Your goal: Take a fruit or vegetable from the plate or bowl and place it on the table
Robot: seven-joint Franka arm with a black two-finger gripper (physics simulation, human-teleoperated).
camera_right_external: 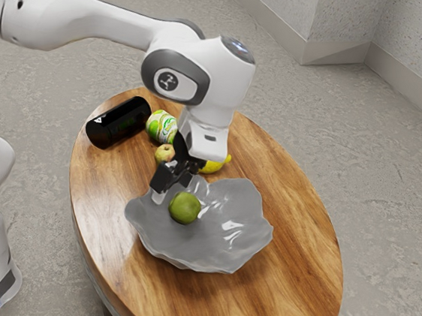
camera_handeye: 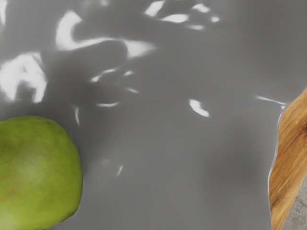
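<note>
Exterior view: gripper point(camera_right_external: 173, 190) – fingers apart, empty, near green fruit point(camera_right_external: 184, 207) in bowl point(camera_right_external: 229, 251). Handling, judged: firm, light, skin slightly slippery – grip across widest part.

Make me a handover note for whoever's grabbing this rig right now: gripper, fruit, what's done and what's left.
Gripper: open, holding nothing, low over the edge of the gray bowl, close by the green fruit.
Job's things: green fruit inside the bowl, which sits on the wooden table. A small yellowish fruit and a yellow fruit are outside the bowl.
Done: no pick of the green fruit; whether those outside came from the bowl, I can't tell.
Left: likely line up on the green fruit, grip it, lift it clear and set it on the table.
</note>
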